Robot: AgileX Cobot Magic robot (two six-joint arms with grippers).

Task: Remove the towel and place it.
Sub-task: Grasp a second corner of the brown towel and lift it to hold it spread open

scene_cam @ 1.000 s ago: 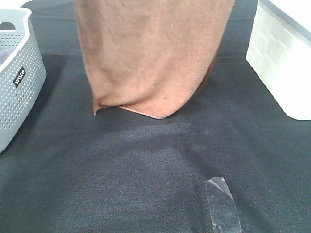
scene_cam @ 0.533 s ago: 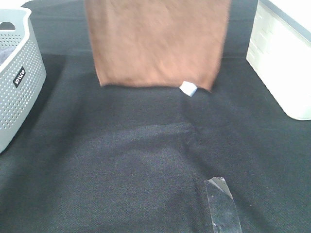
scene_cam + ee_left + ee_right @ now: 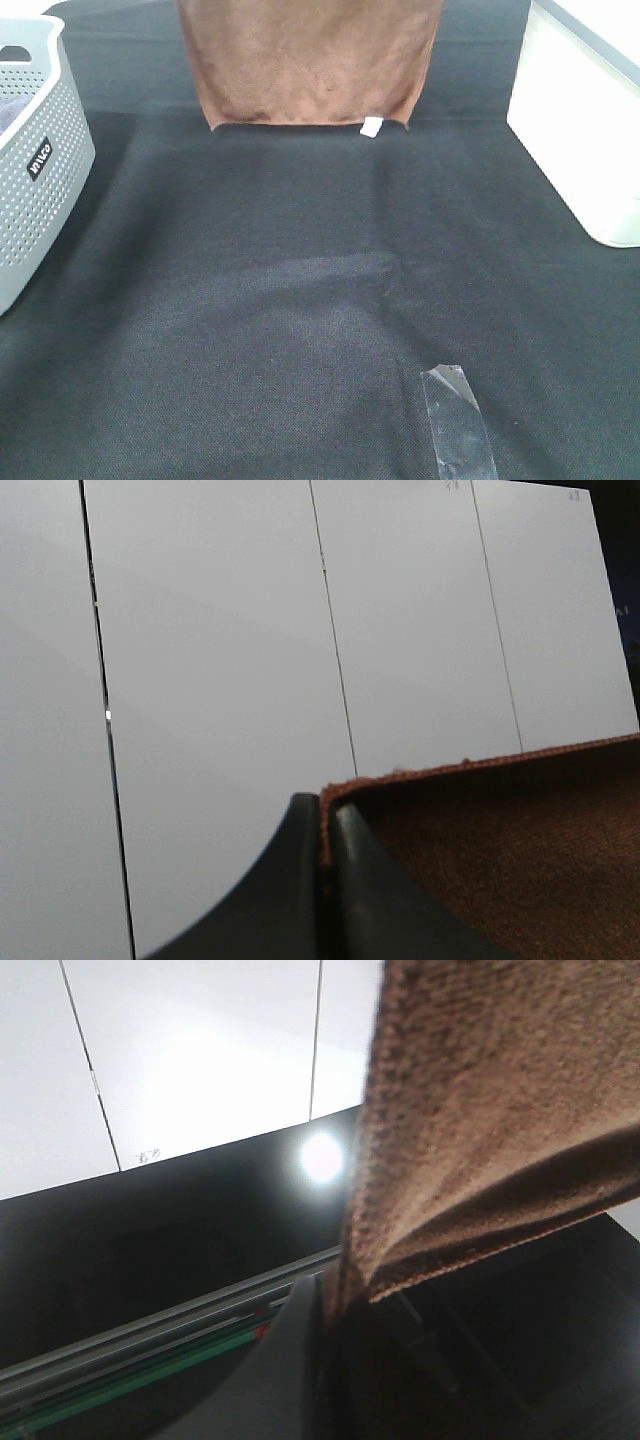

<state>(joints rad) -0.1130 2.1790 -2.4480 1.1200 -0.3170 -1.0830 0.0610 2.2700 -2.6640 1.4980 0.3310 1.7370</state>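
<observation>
Well, a black woven table cloth [image 3: 300,330] covers the whole work surface in the high view, w/ faint fold creases across the middle. The left wrist cam shows a wall of big white panels [image 3: 220,680] split by thin dark seams. The right wrist cam shows similar white panels above a dark band w/ a bright light spot [image 3: 321,1157] on it. A white rectangular plastic bin [image 3: 585,130] sits at the cloth's right edge. A pale grey perforated plastic basket [image 3: 45,180] sits at the left edge, partly out of shot. A short strip of clear tape [image 3: 458,425] lies on the cloth near the front, right of centre.

Left gripper [image 3: 323,815]: jaws closed right down, both dark fingers [image 3: 285,890] pressed together w/ the hem of the large reddish-brown terry towel [image 3: 310,60] pinched between them. Right gripper [image 3: 330,1305]: one dark finger visible, the towel edge running down tight against it. The other finger is lost in shadow, but the jaws look closed on the edge, no gap seen.

The towel hangs at the back-centre of the high view, betw. basket & bin, its top cut off by the frame. Its lower hem is approx. level & looks clear of the cloth, w/ a shadow under it. The face is flat w/ a fuzzy nap & a stitched hem. A small white tag [image 3: 371,127] hangs at the lower right corner of the hem
</observation>
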